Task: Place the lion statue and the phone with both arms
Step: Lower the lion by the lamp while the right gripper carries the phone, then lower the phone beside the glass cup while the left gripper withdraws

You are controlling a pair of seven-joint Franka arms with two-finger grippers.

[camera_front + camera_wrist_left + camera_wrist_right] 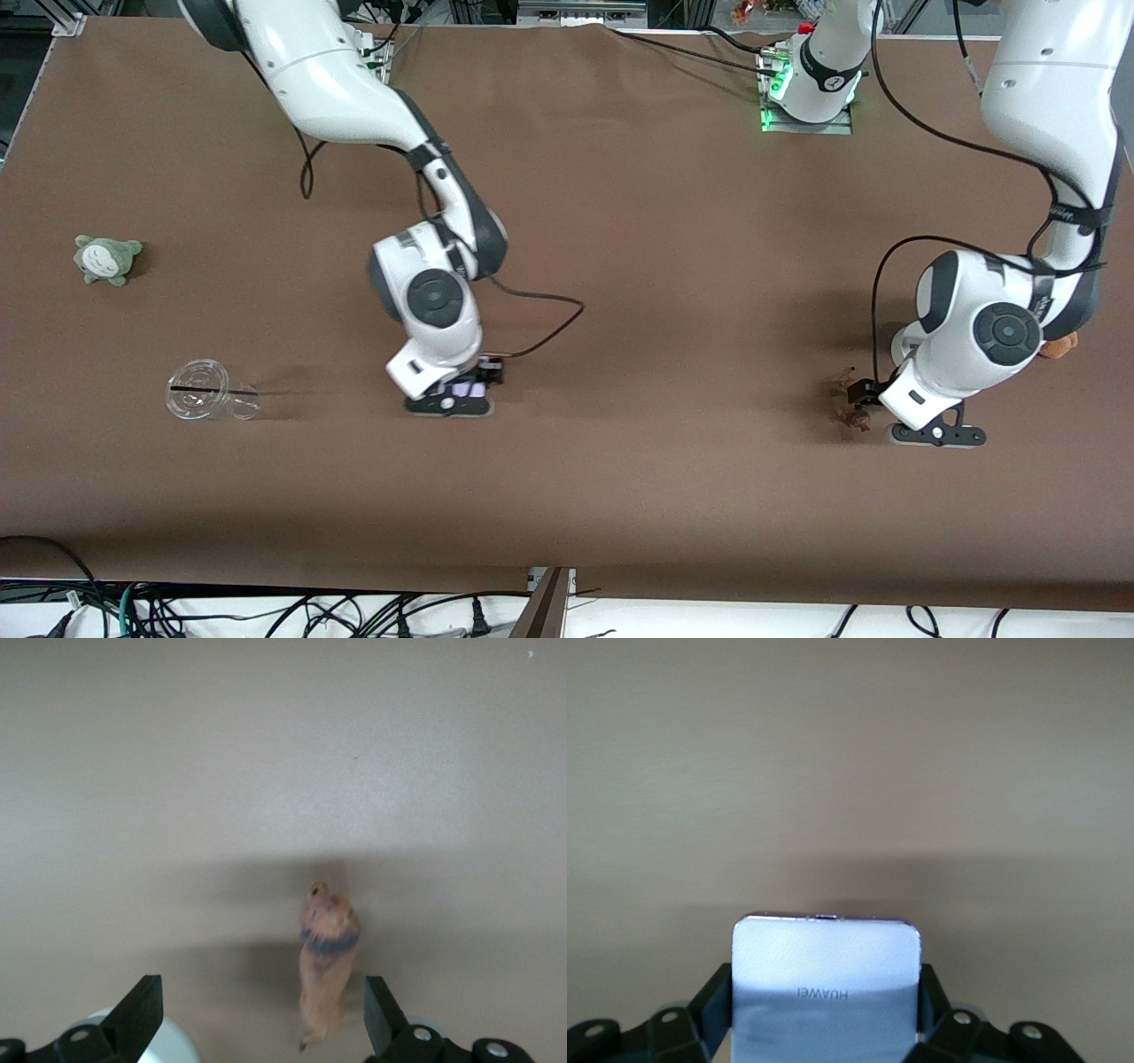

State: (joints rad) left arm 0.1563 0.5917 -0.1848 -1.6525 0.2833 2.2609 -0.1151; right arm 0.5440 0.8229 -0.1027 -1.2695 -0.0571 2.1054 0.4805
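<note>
The phone (826,979), a pale lavender-white slab, sits between the pads of my right gripper (827,1014), which is shut on its two long edges. In the front view the right gripper (461,394) holds the phone (468,388) low over the middle of the table. The lion statue (326,970), small and orange-brown with a dark tail tip, lies on the table between the spread fingers (140,1014) of my left gripper (261,1019), close to one finger without touching it. In the front view the left gripper (859,399) is low over the lion statue (853,415).
A grey-green plush (108,259) and a clear plastic cup (205,399) on its side lie toward the right arm's end. An orange-brown plush (1059,346) and a white round stand (904,341) are partly hidden by the left arm; the stand also shows in the left wrist view (173,1045).
</note>
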